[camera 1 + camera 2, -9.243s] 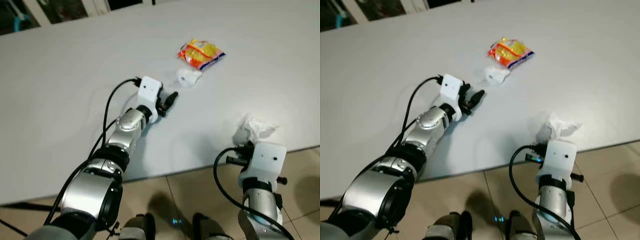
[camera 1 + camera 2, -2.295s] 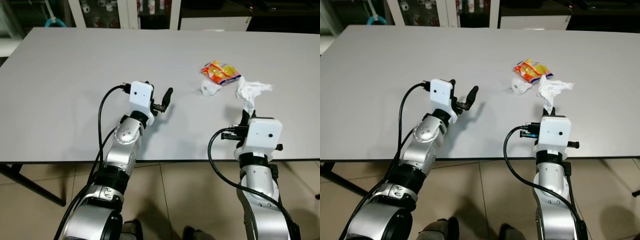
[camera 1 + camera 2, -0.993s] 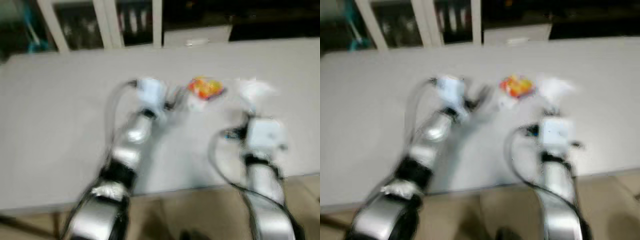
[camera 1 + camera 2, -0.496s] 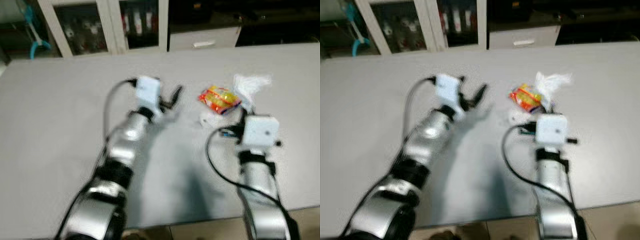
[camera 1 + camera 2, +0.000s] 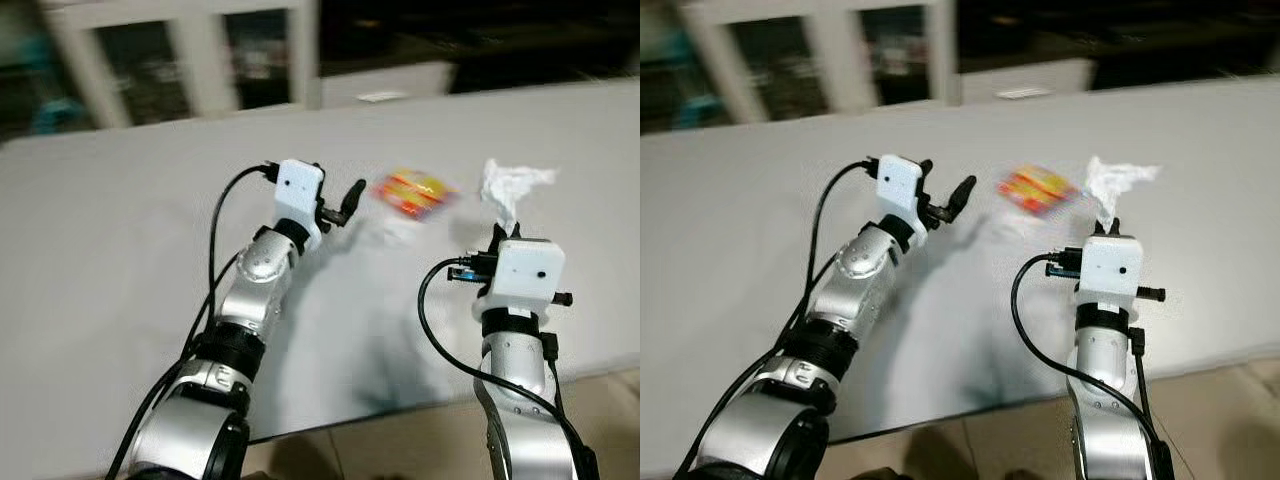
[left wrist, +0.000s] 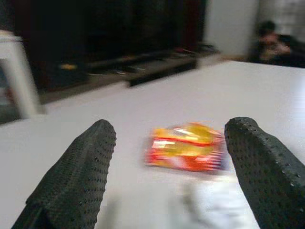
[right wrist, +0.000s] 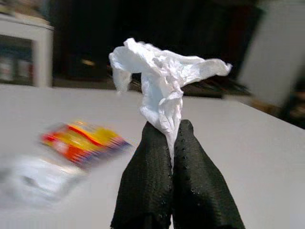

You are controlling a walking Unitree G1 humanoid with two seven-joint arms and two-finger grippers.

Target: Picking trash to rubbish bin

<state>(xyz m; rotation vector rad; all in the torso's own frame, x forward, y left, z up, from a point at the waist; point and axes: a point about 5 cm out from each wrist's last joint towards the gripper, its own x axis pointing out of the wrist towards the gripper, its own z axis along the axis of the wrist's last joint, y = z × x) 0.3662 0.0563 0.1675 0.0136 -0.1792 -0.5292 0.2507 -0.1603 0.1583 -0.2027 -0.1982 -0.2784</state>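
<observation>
Right gripper (image 7: 169,143) pinches a crumpled white tissue (image 7: 162,81) above the table (image 5: 120,230); left gripper (image 6: 171,157), fingers spread wide and empty, faces the snack packet (image 6: 186,147).

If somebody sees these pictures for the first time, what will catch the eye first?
The crumpled white tissue stands out, pinched upright in the shut right gripper above the grey table. Next comes the bright yellow-red snack packet, lying on the table just ahead of the open left gripper.
</observation>
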